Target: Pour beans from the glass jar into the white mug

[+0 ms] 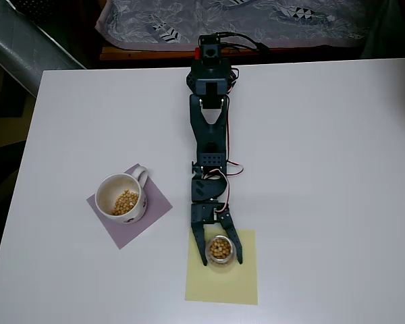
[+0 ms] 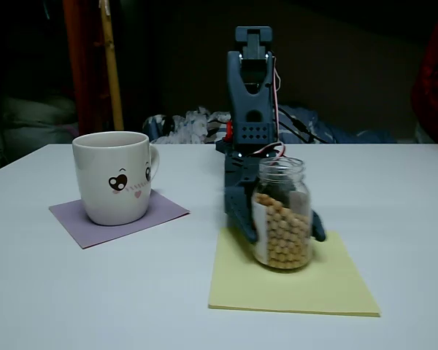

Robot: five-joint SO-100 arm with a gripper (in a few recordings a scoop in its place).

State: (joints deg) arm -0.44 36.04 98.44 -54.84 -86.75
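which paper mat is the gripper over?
The yellow mat, under the glass jar; gripper straddles that jar. The purple mat holds the white mug.

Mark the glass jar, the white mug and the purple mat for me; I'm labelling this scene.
glass jar point(image 2: 282, 215): fixed view, on its bean-filled side.
white mug point(image 2: 115, 186): fixed view, on its front wall beside the face marking.
purple mat point(image 1: 156, 200): overhead view, on its bare right corner.

- Overhead view: bright, even light on the white table point(image 1: 324, 169); shadows faint.
- Fixed view: dim, dark background, soft focus, slightly grainy.
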